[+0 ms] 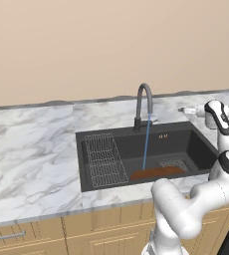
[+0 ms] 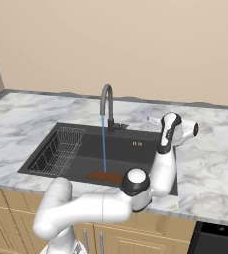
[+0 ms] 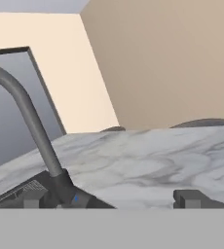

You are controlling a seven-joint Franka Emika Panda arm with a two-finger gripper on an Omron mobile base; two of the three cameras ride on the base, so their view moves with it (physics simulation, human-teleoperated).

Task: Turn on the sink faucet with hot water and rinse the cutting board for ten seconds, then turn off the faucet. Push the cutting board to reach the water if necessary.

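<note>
Faucet (image 1: pixel 144 102) is running, water (image 1: pixel 146 144) dropping straight onto the board (image 1: pixel 156 173), which lies at the near edge of the sink (image 1: pixel 196 144), long axis left-right. Gripper (image 1: pixel 182 109) hovers over the counter (image 1: pixel 32 144) just right of the faucet's lever (image 1: pixel 154 120), fingers spread, holding nothing. So I'd guess shutoff is a short reach left, open counter all around.
</note>
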